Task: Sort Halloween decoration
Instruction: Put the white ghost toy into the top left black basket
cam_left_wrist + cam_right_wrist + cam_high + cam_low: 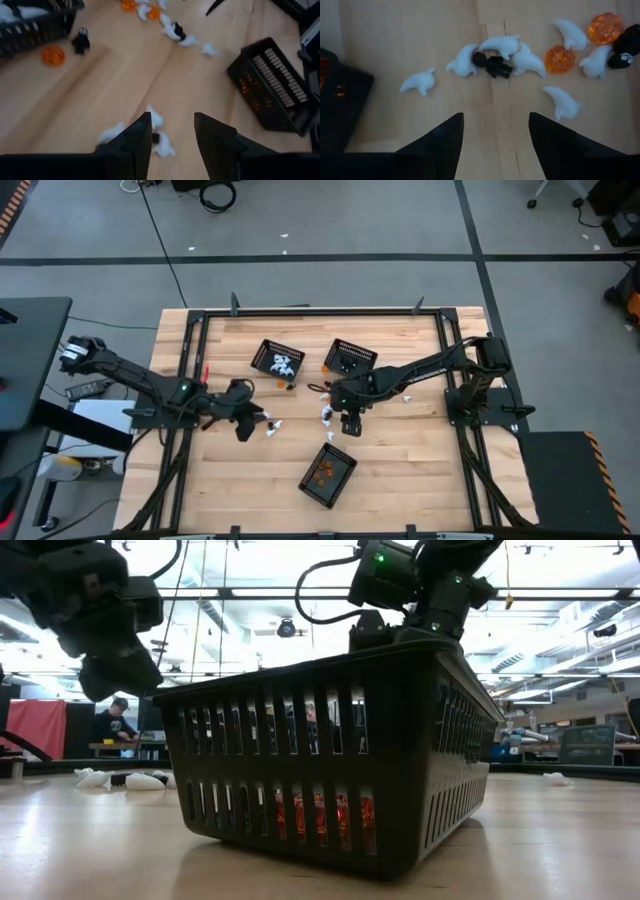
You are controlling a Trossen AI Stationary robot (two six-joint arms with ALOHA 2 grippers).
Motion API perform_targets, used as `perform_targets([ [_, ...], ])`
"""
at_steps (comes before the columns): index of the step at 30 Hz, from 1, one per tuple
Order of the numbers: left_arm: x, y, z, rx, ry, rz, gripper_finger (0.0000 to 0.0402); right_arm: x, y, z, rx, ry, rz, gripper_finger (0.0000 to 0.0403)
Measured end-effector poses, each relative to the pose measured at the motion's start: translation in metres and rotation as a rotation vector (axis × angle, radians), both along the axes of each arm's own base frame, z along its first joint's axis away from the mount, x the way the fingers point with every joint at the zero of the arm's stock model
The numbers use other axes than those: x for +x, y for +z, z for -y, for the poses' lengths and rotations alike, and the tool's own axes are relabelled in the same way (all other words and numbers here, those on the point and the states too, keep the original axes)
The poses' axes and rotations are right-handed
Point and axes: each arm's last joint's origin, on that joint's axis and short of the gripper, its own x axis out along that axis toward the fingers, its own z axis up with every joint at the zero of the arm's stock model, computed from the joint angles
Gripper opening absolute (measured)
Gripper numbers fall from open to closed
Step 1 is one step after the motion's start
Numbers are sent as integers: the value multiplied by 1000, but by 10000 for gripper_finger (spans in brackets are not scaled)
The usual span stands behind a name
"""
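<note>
The wooden tabletop (400, 470) carries three black mesh baskets: two side by side toward the far edge, one (279, 360) holding white pieces and one (350, 358) whose contents cannot be made out, and a third (329, 475) toward the near edge holding orange pieces. The sort appears partly done, since the Halloween decoration (506, 55) lies partly in baskets and partly loose on bare wood between the two far baskets and the near one. The step in hand looks like a pick-up between placements. The right arm reaches in from the right edge toward the table's middle, wrist turned downward; the right gripper (496, 131) hovers with jaws spread and nothing between them, just short of a cluster of white ghosts (462, 61), black skeleton-like figures (495, 65) and orange pumpkins (557, 57). The next move calls for singling out one trinket from this tight cluster, lowering, and closing on it alone. The left arm extends from the left edge; the left gripper (172, 135) hangs over a few white ghosts (155, 119), jaws apart and empty.
</note>
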Motion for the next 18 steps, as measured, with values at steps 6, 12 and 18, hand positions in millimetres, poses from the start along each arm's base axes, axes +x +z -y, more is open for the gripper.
perform_targets([
  [6,-7,-5,7,-32,-10,-61,155,0,1,4,-30,51,7,229],
  [12,-7,-5,7,-53,9,-60,155,1,1,16,-89,71,7,229],
  [18,-6,-5,3,-48,32,-64,155,2,-16,34,-86,41,-53,221],
])
